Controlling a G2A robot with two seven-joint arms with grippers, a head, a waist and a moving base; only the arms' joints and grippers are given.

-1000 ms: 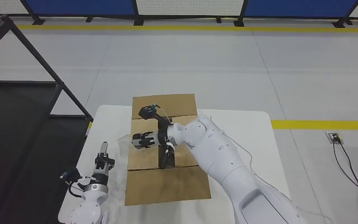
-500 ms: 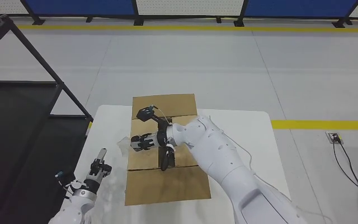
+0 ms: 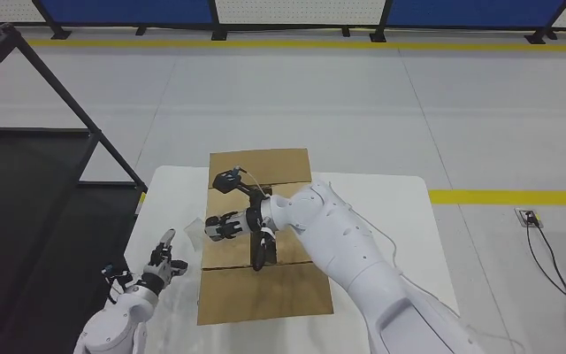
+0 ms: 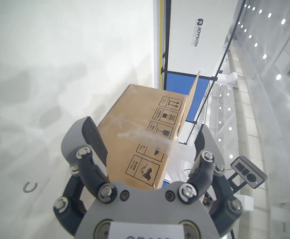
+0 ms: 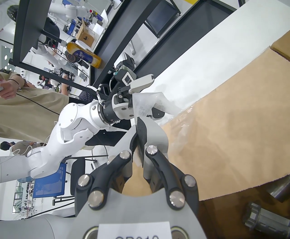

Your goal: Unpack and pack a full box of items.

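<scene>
Swung outward near the edge of the table (image 3: 380,212), the left pincer (image 4: 145,133) stands spread wide. The right pincer (image 5: 138,133) is clamped on clear film (image 5: 145,105) above the open box (image 3: 265,296) mid-table. Unpacking seems barely begun.

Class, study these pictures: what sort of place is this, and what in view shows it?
Probably a robotics lab or test hall: a yellow floor line marks out the work area, blue partition panels fence it off, and other robot arms stand in the room beyond.
</scene>
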